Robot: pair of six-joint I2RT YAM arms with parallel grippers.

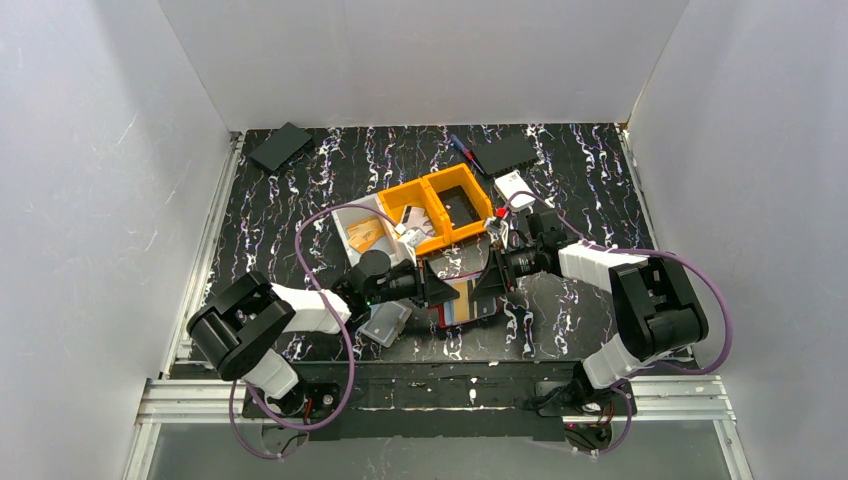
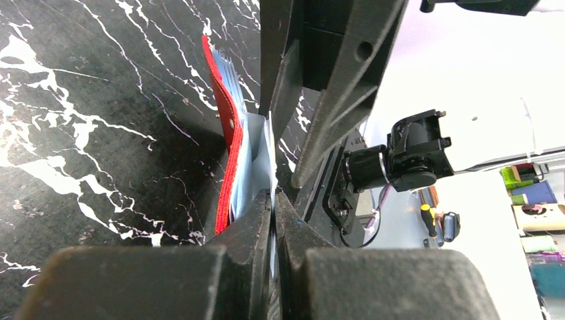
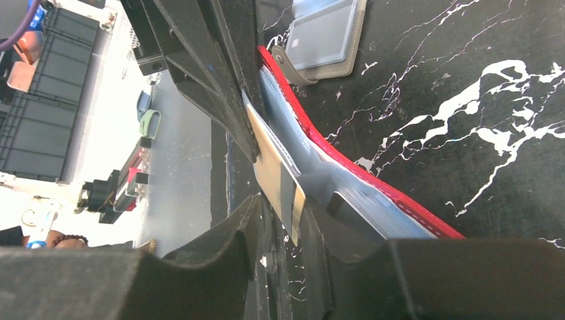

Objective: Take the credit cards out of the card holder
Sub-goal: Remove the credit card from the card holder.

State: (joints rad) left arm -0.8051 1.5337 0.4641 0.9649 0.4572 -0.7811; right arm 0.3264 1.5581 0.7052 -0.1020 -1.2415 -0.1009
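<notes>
The red card holder [image 1: 466,306] is held open above the black marbled table between my two grippers. In the left wrist view its red cover [image 2: 228,133] stands on edge with pale blue inner sleeves [image 2: 256,157]. My left gripper [image 2: 273,195] is shut on one of those thin sleeves. In the right wrist view a tan credit card [image 3: 272,163] sticks out of the card holder [image 3: 373,183], its end between the fingers of my right gripper [image 3: 283,217]. These jaws stand slightly apart, with a gap beside the card. From above, the left gripper [image 1: 440,290] and the right gripper [image 1: 488,280] face each other.
An orange two-compartment bin [image 1: 440,205] stands just behind the grippers, with a light grey bin to its left. A grey wallet with a clear window [image 1: 385,325] lies near the left arm, also seen in the right wrist view [image 3: 326,37]. Black flat items [image 1: 280,145] [image 1: 505,153] lie at the back.
</notes>
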